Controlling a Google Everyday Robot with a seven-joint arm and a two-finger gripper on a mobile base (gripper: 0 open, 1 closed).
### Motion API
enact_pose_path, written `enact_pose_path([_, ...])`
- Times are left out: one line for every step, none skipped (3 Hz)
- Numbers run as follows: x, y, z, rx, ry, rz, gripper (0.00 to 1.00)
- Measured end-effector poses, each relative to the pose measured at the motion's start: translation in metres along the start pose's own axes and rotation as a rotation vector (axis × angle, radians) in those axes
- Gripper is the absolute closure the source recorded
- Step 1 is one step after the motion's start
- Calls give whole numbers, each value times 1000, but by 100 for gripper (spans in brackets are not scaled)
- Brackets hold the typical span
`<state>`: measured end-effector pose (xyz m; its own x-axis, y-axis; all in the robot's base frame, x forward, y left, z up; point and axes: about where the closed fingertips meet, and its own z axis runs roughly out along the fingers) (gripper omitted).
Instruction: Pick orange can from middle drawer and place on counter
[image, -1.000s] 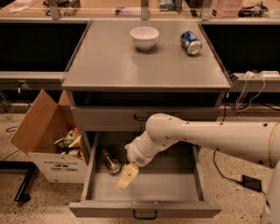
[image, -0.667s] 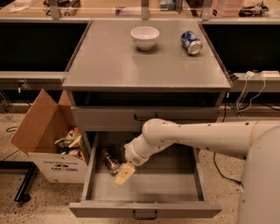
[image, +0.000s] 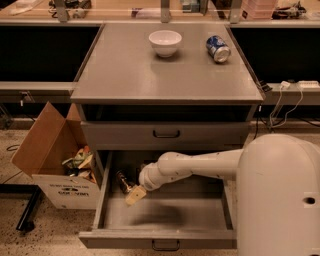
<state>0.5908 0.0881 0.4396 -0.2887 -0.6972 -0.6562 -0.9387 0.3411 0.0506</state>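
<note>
A grey drawer cabinet (image: 165, 135) stands on speckled floor (image: 50, 240), an open cardboard box (image: 42, 145) of litter to its left, a tan wooden bench (image: 115, 14) on the far side, white cables (image: 287, 107) hanging at right.

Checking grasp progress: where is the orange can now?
In the camera view, the orange can sits at the left of the open middle drawer, near its left wall, the claw just right of it.

Inside middle drawer (image: 175, 214): gripper (image: 134, 194) low at left, just beside orange can (image: 123, 181) near left wall; bare floor toward front and right. Up on counter (image: 150, 80): white bowl (image: 165, 42) and blue-and-white can (image: 218, 48) along back, front half bare.
</note>
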Motion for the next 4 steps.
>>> enact_pose_path([0,0,0,0,0,0,0])
enact_pose_path([4,-3,20,15,0,13,0])
enact_pose_path([6,-5,44,30,-5,41,0])
enact_pose_path([10,-9,60,42,-12,65,0])
